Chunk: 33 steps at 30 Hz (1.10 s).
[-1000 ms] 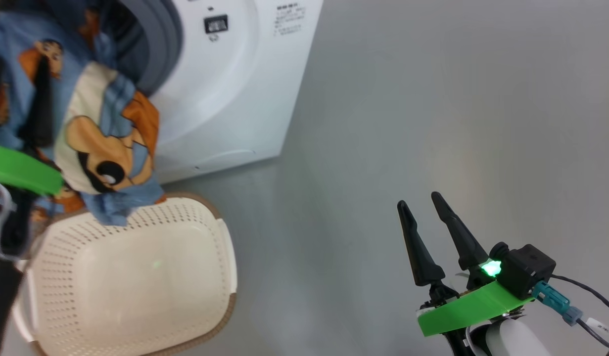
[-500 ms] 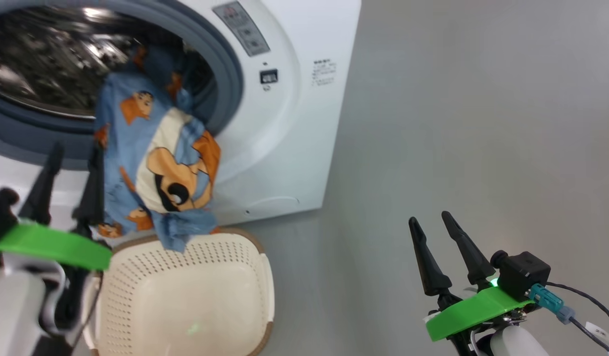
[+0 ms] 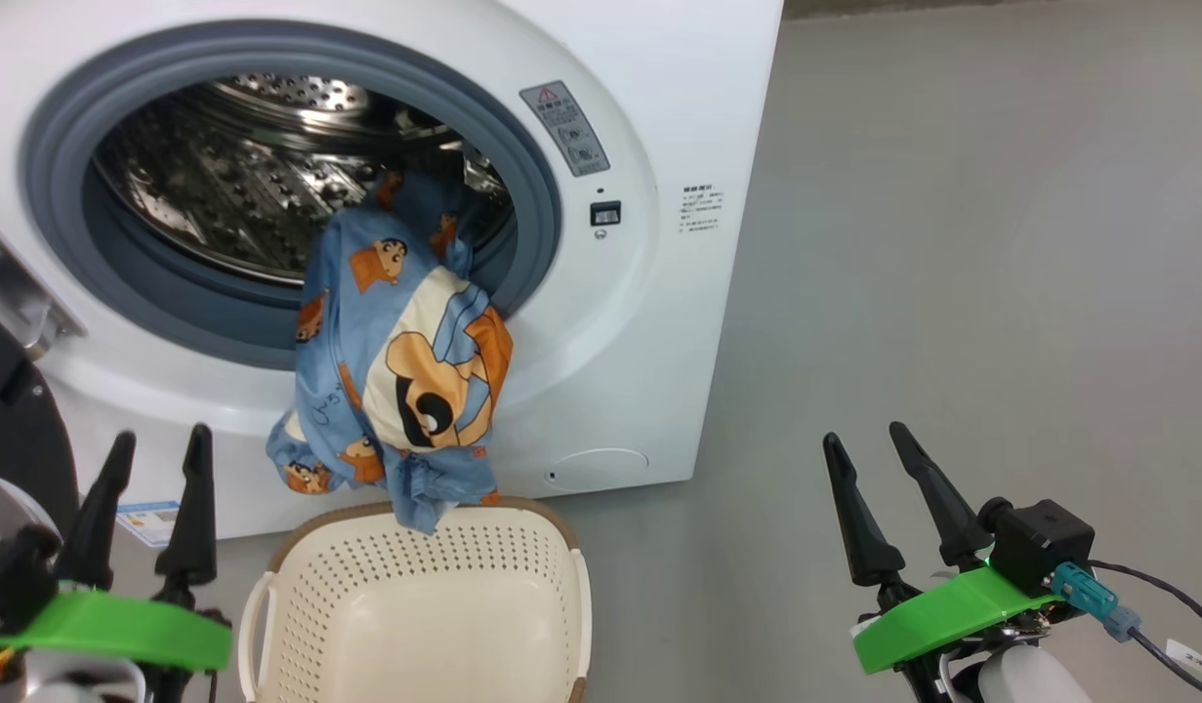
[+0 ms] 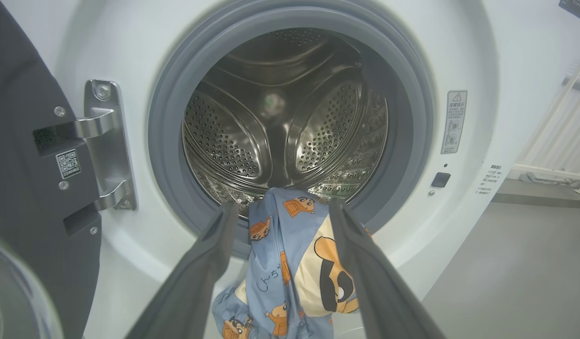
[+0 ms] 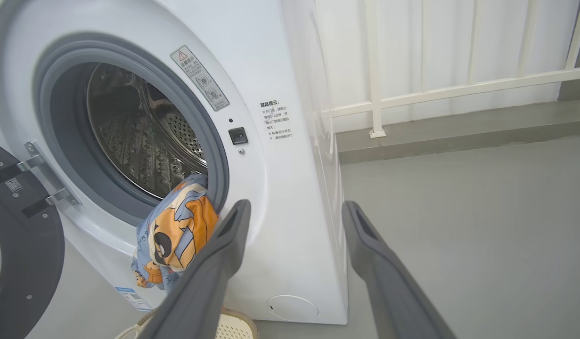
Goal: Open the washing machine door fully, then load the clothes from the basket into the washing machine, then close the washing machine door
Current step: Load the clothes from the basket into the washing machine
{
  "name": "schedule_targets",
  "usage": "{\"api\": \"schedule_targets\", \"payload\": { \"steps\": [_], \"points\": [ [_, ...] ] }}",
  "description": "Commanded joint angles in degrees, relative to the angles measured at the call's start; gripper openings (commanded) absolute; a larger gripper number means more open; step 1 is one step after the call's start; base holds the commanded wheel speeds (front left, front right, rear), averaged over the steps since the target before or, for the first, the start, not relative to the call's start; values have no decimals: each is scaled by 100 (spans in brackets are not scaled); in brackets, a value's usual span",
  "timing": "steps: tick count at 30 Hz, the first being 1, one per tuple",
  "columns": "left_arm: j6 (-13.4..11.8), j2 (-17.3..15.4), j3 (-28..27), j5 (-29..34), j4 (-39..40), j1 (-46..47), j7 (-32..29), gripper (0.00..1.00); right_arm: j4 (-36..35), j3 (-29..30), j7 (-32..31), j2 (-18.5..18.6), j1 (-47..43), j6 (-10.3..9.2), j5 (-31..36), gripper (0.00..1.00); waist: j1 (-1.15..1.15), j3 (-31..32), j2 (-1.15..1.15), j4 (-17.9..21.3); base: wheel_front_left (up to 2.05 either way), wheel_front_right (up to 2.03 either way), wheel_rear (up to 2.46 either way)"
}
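Clothes point(image 3: 405, 381) are hanging half out of the washing machine point(image 3: 620, 342) above the basket point(image 3: 415, 635); you are holding the left gripper point(image 3: 161, 437) and right gripper point(image 3: 864, 434) with fingers spread and empty, likely readying a push.

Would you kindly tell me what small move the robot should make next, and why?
Probably bring the open left gripper forward, close it on the hanging part of the clothes and lift it into the drum. The clothes drape over the grey seal, mostly outside, above the basket, and nothing holds them.
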<state>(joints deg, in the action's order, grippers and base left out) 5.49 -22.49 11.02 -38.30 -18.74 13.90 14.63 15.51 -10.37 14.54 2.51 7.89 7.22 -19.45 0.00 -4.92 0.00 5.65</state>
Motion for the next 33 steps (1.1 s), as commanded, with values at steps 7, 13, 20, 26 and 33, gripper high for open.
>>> {"api": "schedule_targets", "payload": {
  "steps": [7, 13, 20, 26, 33],
  "points": [
    [-63, -96, -606, 372, 538, -422, 37, 100, -214, 18, 46, 37, 76, 26, 221, 100, 0, 92, 0, -44, 0, 0, 0],
    [-63, 17, -911, 498, 804, -774, 37, 100, -263, 114, 46, 37, -4, 26, 353, 100, 0, 130, 0, -70, 0, 0, 0],
    [-52, 195, -1007, 620, 943, -969, 37, 100, -269, 191, 46, 37, -46, 26, 476, 100, 0, 134, 0, -112, 0, 0, 0],
    [-13, 291, -1020, 673, 921, -1019, 37, 100, -236, 194, 46, 37, -60, 26, 556, 100, 0, 156, 0, -98, 0, 0, 0],
    [17, 344, -1050, 718, 918, -1032, 37, 100, -223, 183, 46, 37, -52, 26, 562, 100, 0, 134, 0, -85, 0, 0, 0]
  ]
}}
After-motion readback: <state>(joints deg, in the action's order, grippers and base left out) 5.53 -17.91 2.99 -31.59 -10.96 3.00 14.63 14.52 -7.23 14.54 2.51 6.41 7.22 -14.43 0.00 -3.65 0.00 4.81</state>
